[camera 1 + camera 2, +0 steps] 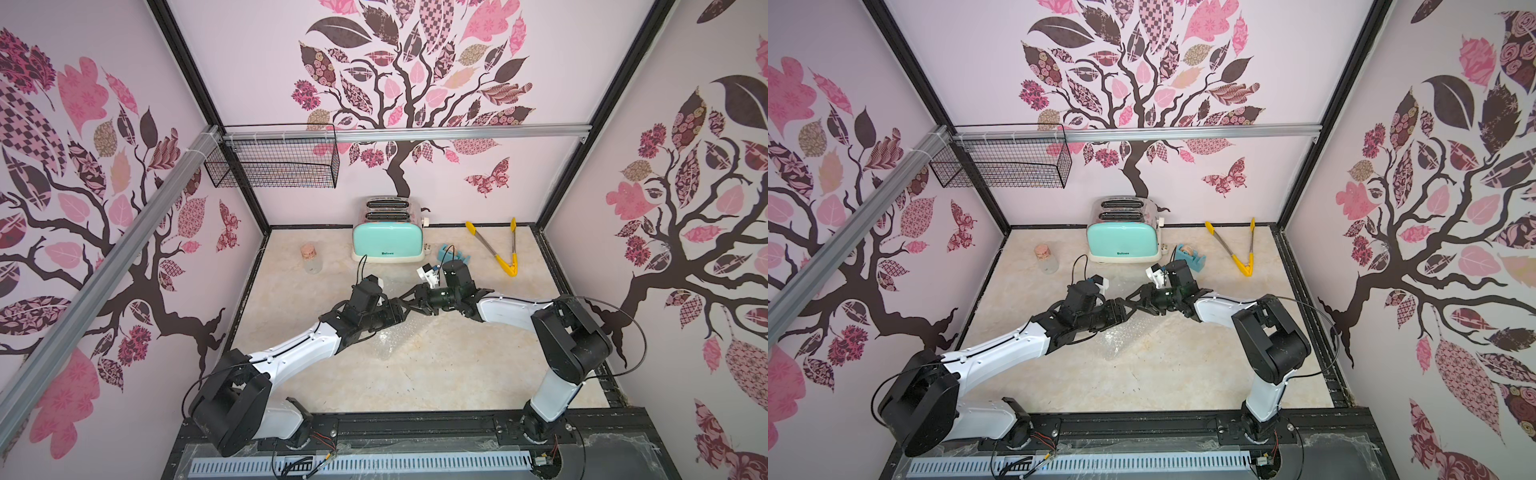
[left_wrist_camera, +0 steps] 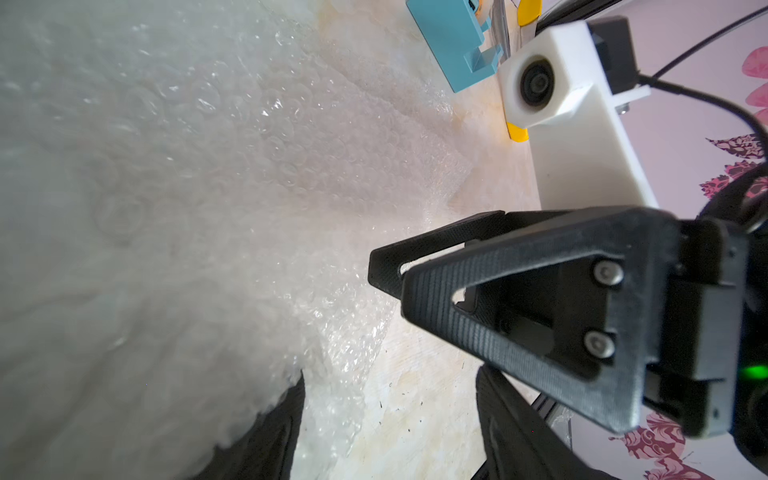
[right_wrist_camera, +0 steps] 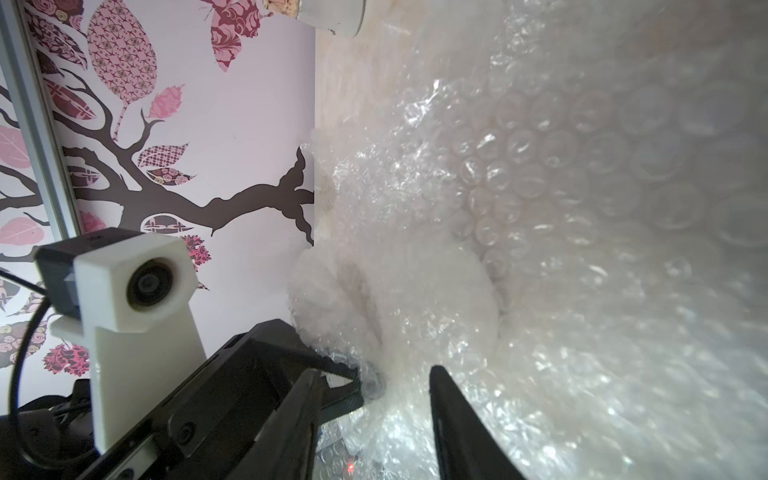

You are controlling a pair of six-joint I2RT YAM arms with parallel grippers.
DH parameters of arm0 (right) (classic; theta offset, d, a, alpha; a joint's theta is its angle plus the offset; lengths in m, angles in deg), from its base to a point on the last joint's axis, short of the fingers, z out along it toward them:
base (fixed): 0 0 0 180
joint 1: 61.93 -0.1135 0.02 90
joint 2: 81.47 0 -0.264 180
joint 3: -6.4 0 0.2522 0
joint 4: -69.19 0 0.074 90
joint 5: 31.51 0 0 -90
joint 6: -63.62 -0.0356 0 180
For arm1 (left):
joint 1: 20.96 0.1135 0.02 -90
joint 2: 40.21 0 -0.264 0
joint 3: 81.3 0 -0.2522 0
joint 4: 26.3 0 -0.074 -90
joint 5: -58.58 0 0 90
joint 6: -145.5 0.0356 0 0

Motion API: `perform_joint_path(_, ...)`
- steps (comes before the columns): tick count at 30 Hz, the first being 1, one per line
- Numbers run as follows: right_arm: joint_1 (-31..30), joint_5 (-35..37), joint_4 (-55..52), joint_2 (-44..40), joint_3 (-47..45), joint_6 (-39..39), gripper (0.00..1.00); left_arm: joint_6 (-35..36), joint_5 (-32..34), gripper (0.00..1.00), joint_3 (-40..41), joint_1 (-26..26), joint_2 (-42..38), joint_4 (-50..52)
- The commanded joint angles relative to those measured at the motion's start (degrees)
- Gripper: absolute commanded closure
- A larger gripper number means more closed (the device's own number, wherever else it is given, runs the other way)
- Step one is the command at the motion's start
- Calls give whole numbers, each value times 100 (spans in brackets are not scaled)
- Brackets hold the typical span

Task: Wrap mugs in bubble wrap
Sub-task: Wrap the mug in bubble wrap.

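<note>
1. Right wrist view: the bubble wrap [image 3: 582, 187] lies bunched on the desk [image 1: 415, 374] in front of the toaster [image 1: 387, 241]. Unpinned, it could spring open.
2. The left tool [image 2: 390, 374] stands open, jaws astride only the wrap's edge.
3. Whether the right tool [image 2: 388, 274], nose to nose with it, grips wrap I cannot tell. The arms could collide.
4. Right of the toaster lie tongs [image 1: 496, 249] and, nearer, a blue tape holder [image 1: 1190, 257].
5. Left of it stands a corked jar [image 1: 311, 259], well apart.

We are looking at a beige marbled tabletop [image 1: 415, 386] carrying a mint toaster [image 1: 388, 243], a corked glass jar [image 1: 311, 261], yellow-tipped tongs [image 1: 498, 251], a blue tape dispenser [image 1: 1192, 258] and the bubble wrap [image 1: 388, 343] lying near its middle.
</note>
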Motion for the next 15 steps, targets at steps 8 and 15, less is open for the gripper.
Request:
perform_joint_path(8,-337,-404,-457,306,297,545,55,115,-134,28,4,66,45,-570)
perform_joint_path(15,-455,-611,-327,569,360,513,58,77,-283,28,135,74,49,-913)
